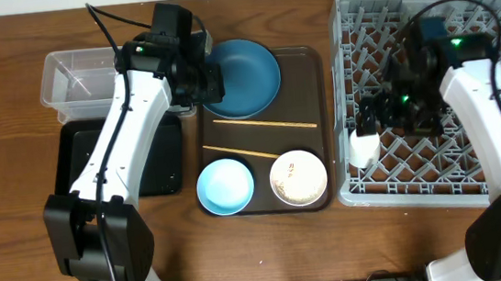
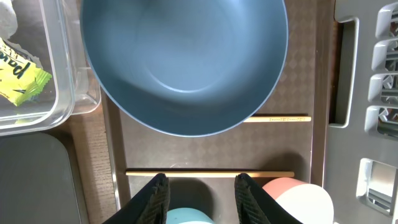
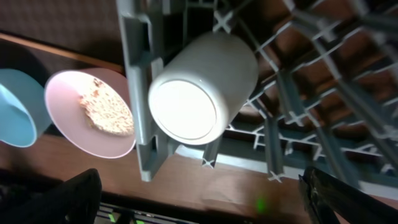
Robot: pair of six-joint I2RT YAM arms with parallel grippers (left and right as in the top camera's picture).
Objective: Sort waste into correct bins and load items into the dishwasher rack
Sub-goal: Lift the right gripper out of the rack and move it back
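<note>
Your right gripper (image 3: pixel 199 186) stands wide open, with the small white cup (image 3: pixel 199 87) free in the dishwasher rack's (image 1: pixel 496 6) front-left corner, so lift straight up, clear of the pegs (left gripper (image 2: pixel 200 193) open, empty, over the brown tray (image 1: pixel 307 61)).

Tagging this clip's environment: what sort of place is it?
Probably a tabletop dish-clearing test bench, not a real kitchen: a grey dishwasher rack stands on a wooden table beside a brown serving tray with a food-soiled bowl.
</note>
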